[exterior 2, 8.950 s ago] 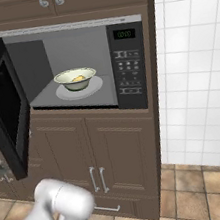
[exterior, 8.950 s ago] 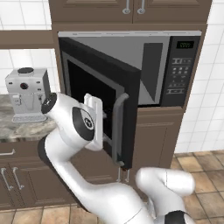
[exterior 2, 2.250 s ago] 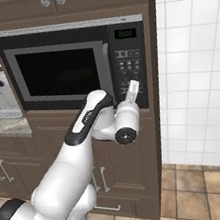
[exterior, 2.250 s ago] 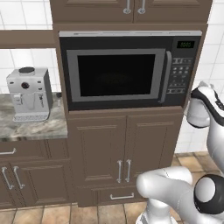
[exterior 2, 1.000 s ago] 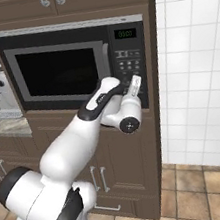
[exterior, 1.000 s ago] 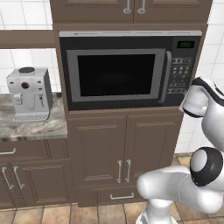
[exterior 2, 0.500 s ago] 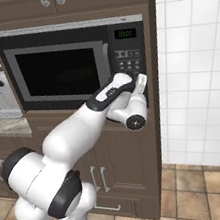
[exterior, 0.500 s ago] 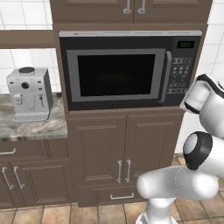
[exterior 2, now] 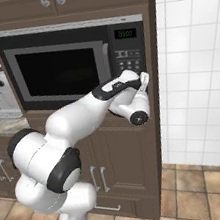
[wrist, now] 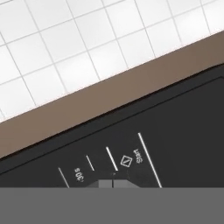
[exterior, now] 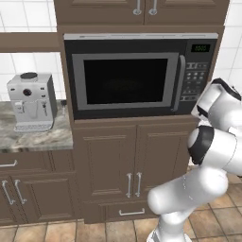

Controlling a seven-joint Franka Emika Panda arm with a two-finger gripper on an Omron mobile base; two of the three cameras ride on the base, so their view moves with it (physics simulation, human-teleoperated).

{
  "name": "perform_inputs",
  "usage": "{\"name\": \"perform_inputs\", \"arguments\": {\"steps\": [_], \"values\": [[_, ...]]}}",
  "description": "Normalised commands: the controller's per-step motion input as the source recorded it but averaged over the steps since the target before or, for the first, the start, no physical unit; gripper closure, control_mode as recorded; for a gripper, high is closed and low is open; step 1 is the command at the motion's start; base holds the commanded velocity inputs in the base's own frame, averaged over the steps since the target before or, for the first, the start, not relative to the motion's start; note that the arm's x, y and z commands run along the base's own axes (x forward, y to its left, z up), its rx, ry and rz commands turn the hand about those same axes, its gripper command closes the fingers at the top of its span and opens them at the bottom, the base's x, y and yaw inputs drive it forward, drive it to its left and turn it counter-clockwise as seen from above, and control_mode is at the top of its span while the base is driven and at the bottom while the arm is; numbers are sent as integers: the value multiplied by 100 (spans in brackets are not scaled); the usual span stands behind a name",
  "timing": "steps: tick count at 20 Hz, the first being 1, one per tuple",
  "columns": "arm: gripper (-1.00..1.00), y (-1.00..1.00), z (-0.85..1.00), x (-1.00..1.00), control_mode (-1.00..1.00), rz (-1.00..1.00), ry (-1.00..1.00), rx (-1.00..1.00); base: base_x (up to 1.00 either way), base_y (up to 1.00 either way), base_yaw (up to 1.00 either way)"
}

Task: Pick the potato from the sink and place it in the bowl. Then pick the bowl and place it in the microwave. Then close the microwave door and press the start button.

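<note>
Microwave (exterior: pixel 137 75): built into brown wooden cabinetry, black and steel front, green display lit at its upper right.
Microwave door (exterior: pixel 126 81): shut flush against the front; dark glass window; vertical silver bar handle (exterior: pixel 180 83) at its right edge.
Keypad panel (exterior 2: pixel 127 57): black, right of the door, below the display.
Start button (wrist: pixel 131 159): in the hand view, marked "Start" with a diamond symbol, beside a "30 s" key; it lies right at the bottom of that view, directly ahead of the hand.
Gripper (exterior 2: pixel 143 82): raised to the lower right corner of the keypad panel, tip at or touching the panel; contact itself cannot be confirmed.
Jaws: closed together, holding nothing.
Arm: in the right base view it reaches up and across the lower cabinet doors to the panel; in the left base view it rises at the right edge, beside the microwave.
Potato and bowl: behind the dark door glass nothing can be made out.
Coffee machine (exterior: pixel 31 101): silver, standing on the stone tabletop (exterior: pixel 35 138) left of the microwave, well apart from the arm.
Wall: white tiles (exterior 2: pixel 196 67) to the right of the cabinet column.
Floor: brown tiles.
</note>
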Motion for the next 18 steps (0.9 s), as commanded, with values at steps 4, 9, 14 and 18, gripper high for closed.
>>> {"name": "perform_inputs", "arguments": {"steps": [4, 9, 14, 18], "values": [[100, 0, -7, 35, -100, 0, -3, 0, 0, 0, 0], [100, 0, -20, 30, -100, 0, -5, 0, 0, 0, 0], [100, -1, -29, 9, -100, 0, -9, 0, 0, 0, 0], [100, 0, -31, 0, -100, 0, -11, 0, 0, 0, 0]]}}
